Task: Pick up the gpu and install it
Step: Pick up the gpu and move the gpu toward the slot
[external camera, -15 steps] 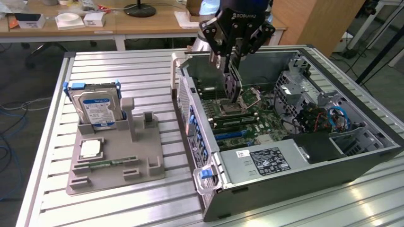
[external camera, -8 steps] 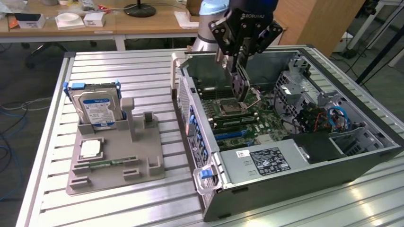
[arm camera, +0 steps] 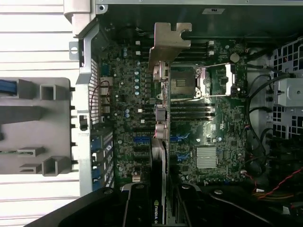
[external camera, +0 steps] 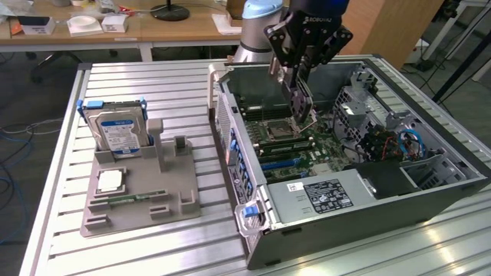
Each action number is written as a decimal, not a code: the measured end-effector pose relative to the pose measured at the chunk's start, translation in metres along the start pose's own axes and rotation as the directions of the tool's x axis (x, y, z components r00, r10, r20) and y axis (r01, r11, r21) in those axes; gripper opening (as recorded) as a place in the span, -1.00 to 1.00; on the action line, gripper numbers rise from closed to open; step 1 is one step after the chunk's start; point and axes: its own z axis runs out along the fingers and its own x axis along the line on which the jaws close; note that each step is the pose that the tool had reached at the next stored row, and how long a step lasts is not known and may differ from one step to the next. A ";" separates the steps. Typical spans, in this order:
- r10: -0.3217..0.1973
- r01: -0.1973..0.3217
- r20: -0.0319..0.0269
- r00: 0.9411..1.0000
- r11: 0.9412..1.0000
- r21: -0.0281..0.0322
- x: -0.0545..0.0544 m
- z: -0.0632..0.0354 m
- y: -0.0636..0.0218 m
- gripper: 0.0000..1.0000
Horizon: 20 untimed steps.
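Your fingers (arm camera: 137,208) shut tight on gpu (external camera: 302,102); card hangs on edge straight below fingers, inside open computer case (external camera: 429,172), over motherboard (arm camera: 128,118); pale bracket (arm camera: 169,43) at card end farthest from fingers; cannot tell whether card touches board; hard drive (external camera: 115,133) upright in gray holder (external camera: 142,198) on counter (external camera: 153,75), well apart from fingers.

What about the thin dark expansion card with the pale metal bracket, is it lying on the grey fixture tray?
No, the gripper holds the gpu above the dark green motherboard.
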 end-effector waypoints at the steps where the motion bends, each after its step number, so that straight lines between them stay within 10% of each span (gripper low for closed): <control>1: 0.000 0.000 0.000 1.000 1.000 0.000 -0.002 0.0000 0.0001 -0.48; 20: -0.007 0.007 0.000 1.000 1.000 0.000 -0.036 0.0011 0.0018 -0.48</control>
